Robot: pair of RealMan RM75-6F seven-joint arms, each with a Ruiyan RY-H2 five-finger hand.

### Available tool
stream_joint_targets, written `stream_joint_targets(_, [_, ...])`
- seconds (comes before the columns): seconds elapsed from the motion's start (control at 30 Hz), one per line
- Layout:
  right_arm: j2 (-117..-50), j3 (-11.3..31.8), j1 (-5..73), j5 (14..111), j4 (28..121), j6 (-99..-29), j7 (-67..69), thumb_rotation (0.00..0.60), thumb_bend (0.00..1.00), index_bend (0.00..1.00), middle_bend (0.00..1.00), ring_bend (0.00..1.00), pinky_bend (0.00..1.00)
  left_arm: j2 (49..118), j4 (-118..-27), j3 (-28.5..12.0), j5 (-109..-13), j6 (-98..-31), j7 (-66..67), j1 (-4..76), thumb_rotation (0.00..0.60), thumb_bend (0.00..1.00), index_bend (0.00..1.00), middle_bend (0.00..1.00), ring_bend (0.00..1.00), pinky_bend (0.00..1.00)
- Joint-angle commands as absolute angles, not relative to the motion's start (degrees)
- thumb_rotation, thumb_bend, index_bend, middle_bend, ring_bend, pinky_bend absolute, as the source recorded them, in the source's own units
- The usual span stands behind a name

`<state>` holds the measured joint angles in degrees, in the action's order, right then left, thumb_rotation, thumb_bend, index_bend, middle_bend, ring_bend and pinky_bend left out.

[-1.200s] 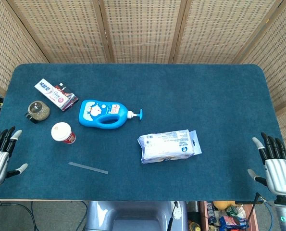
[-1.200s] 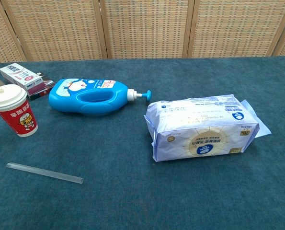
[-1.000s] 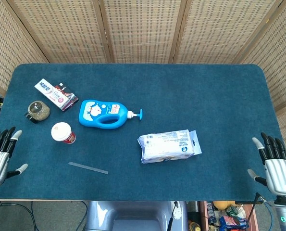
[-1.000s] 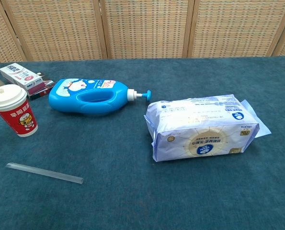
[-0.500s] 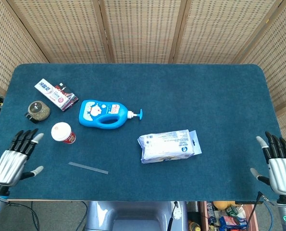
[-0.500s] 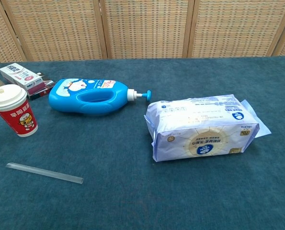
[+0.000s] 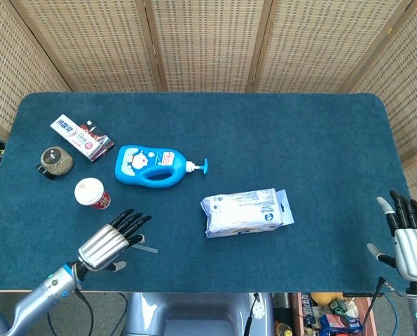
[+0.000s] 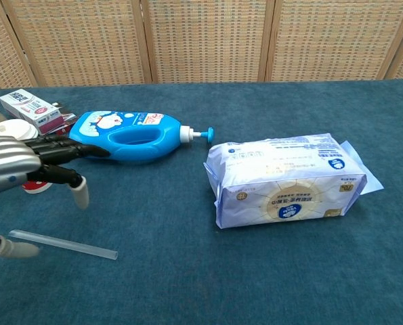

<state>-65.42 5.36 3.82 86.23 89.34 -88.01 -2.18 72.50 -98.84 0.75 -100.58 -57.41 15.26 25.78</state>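
Note:
My left hand (image 7: 113,238) hovers low over the near-left part of the table, fingers spread and pointing toward the blue pump bottle (image 7: 152,166), holding nothing. It covers the left part of a clear plastic strip (image 7: 150,249). In the chest view the left hand (image 8: 25,166) hangs above the strip (image 8: 66,245) and hides most of the paper cup (image 7: 92,193). The blue bottle (image 8: 126,135) lies on its side. A white wipes pack (image 7: 247,212) (image 8: 286,181) lies mid-table. My right hand (image 7: 408,241) is open at the table's right edge, away from everything.
At the far left lie a toothpaste box (image 7: 75,136) (image 8: 28,107) on a dark packet (image 7: 101,142) and a round jar (image 7: 55,160). The table has a dark blue cloth (image 7: 299,140). Woven screens (image 7: 208,42) stand behind it.
My left hand has swung in from the table's left edge to over the strip, just below the cup, and now shows in the chest view. The right hand has barely shifted.

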Motion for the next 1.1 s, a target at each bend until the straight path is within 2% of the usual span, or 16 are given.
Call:
stream_joint_targets(0.03, [-65.41, 5.36, 3.89, 86.11, 89.21, -87.79, -2.01, 0.600, 0.00, 0.00, 0.00, 0.00, 0.00, 76.80, -97.41, -0.16, -96.59, -54.28, 17.75, 27.38, 0.600, 0.24, 0.40, 0.00, 0.00, 0.00])
stream_joint_targets(0.2, [-65.37, 5.48, 4.05, 85.73, 89.01, -87.33, -1.60, 0.600, 0.00, 0.00, 0.00, 0.00, 0.00, 80.13, -94.58, -0.94, -93.41, -52.92, 18.72, 28.25, 0.600, 0.29, 0.41, 0.00, 0.00, 0.00])
stream_joint_targets(0.47, [-65.27, 5.50, 4.30, 85.21, 88.79, -86.46, -1.10, 0.600, 0.00, 0.00, 0.00, 0.00, 0.00, 83.08, -90.88, -1.09, -89.60, -51.93, 18.60, 29.03, 0.600, 0.29, 0.41, 0.00, 0.00, 0.00])
stream_joint_targets(1.1, [-64.89, 5.40, 4.54, 84.68, 88.74, -85.48, -0.30, 0.600, 0.00, 0.00, 0.00, 0.00, 0.00, 87.58, -86.75, 0.75, -87.51, -53.05, 18.78, 30.13, 0.600, 0.32, 0.45, 0.00, 0.00, 0.00])
